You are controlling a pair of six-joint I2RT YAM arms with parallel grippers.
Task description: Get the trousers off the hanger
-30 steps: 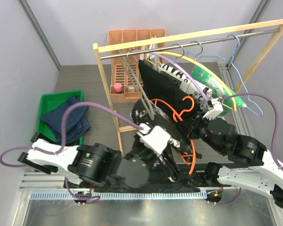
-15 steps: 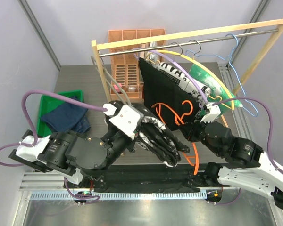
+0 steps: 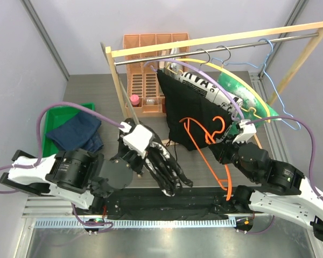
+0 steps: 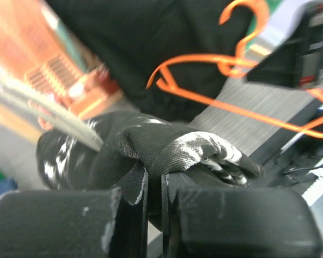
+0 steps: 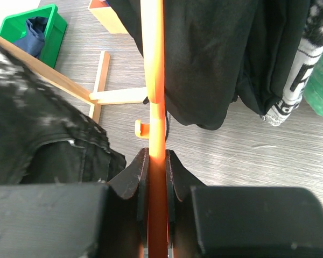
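The black, white-speckled trousers [image 3: 164,167] hang bunched from my left gripper [image 3: 149,153], which is shut on them high over the table's middle. In the left wrist view the cloth [image 4: 167,145] bulges over the closed jaws of the left gripper [image 4: 154,185]. The orange hanger [image 3: 204,148] is bare and stands apart to their right. My right gripper [image 3: 222,153] is shut on it, and the right wrist view shows its bar [image 5: 153,64] pinched in that gripper [image 5: 156,164]. The navy trousers [image 3: 75,134] lie in the green bin [image 3: 59,115].
A wooden rack [image 3: 204,40] spans the back, with a plain black garment [image 3: 188,113], a lettered cloth [image 3: 210,91] and wire hangers [image 3: 280,107] on its rail. An orange crate [image 3: 148,80] stands behind the rack's left post. The rack's foot [image 5: 105,94] lies on the table.
My left arm has drawn the speckled trousers left and away from the orange hanger, which now hangs bare. The right gripper kept its hold and shifted slightly.
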